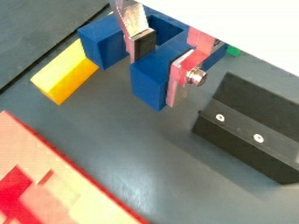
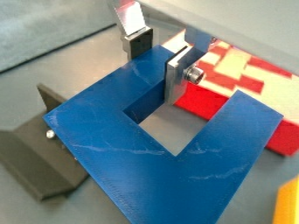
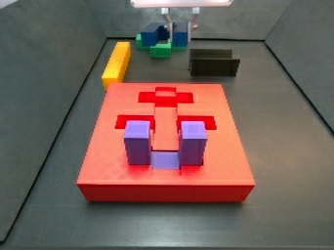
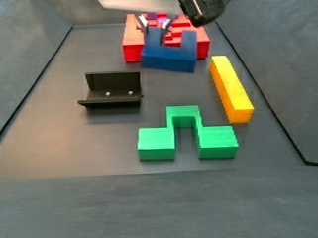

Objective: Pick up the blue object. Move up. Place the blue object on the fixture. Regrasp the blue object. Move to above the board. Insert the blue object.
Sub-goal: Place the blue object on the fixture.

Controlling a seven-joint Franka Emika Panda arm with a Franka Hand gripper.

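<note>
Our fingers (image 2: 177, 72) pinch one prong of the blue object (image 2: 176, 140), which hangs in the gripper (image 2: 158, 59). It looks rigid, light and smooth; we judge that prong a sound hold. The fixture (image 1: 251, 127) sits beside the fingers, the board (image 3: 166, 146) beyond.

Pincer (image 1: 162, 54): you have two flat silver finger plates, each faced with a dark pad on its inner side; you see it in both wrist views, at the end of the arm.
Fingers (image 2: 135, 41): the plates are thin, rectangular and brushed metal; in both wrist views one looks pale and glossy where light catches it.
Screw (image 1: 195, 77): a round silver fastener sits on the outer face of one finger plate (image 1: 184, 75); you find the same one in a wrist view (image 2: 193, 75).
Hand body (image 3: 182, 3): just above the fingers you see a white housing in a side view.
Wrist (image 4: 201, 4): above the pincer, a dark rounded part joins a pale casing.
</note>
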